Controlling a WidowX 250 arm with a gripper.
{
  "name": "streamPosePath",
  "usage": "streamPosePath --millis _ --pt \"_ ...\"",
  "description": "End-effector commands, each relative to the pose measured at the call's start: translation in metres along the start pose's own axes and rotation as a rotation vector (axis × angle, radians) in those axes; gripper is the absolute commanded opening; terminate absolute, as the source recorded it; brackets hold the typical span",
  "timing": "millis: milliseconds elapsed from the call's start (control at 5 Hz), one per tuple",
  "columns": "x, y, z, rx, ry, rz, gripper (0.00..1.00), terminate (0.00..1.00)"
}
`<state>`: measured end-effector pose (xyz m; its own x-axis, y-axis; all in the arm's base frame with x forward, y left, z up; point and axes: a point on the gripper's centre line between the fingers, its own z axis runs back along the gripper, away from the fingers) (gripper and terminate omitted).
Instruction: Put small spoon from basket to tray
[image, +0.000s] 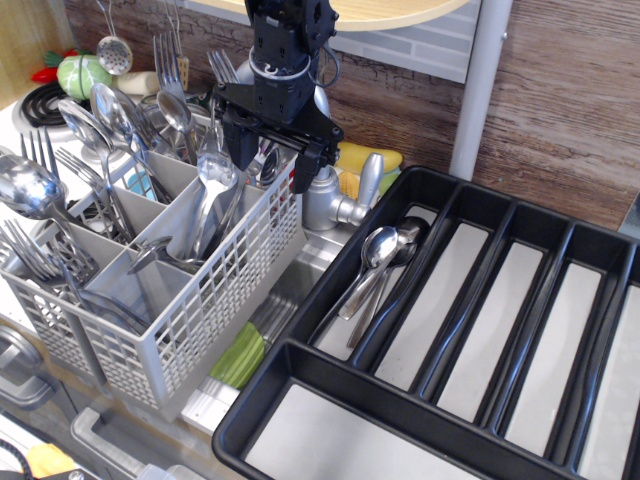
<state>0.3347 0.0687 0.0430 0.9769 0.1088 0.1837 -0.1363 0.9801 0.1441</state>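
Now, on the single camera view: the black gripper (272, 160) hangs over the back right corner of the basket (215, 310), its two dark fingers (238, 148) spread wide and pointing down into the cutlery. Nothing is visibly pinched between them; whether the tips touch any handle down there, I cannot tell, since the stems crowd together. The basket is pale grey plastic, grid-holed along its walls, split into square compartments and stuffed with shiny steel: forks (40, 255) at the left front, big wide-bowled spoons (30, 190) leaning out on the left, and a bundle of slim handles (205, 215) in the middle cell. Which of these is the small spoon in the basket I cannot pick out for certain.

Over to the right, the tray (300, 385) is glossy black plastic with long parallel channels and matte pale grey floors. Its leftmost long channel already holds a few spoons (375, 262), bowls toward the back wall, thin handles angled down toward the front. The other channels lie bare and wide, with tall black ridges between them.

Between basket and tray stands a stubby brushed-metal tap (325, 205), just beside the basket's right wall, right under the gripper's right finger; that corner is tight. Behind it sits a yellow sponge-like item (365, 160). A green object (240, 355) lies in the gap below, by the tray's front left corner.
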Motion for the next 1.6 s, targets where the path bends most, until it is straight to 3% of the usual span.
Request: streamPosePath --millis 0,400,600,1000,1400 --pt "0.008 0.013 0.000 -0.003 -0.069 0.001 1.00 0.00" --pt "0.015 0.016 -0.008 -0.032 -0.069 -0.010 1.00 0.00" --pt "0.018 0.015 -0.009 -0.087 -0.058 0.023 0.00 0.00" --pt "0.035 0.021 -0.008 -0.076 -0.103 -0.015 0.00 0.00" --pt "0.045 0.018 0.007 -0.056 -0.095 -0.029 0.00 0.00"
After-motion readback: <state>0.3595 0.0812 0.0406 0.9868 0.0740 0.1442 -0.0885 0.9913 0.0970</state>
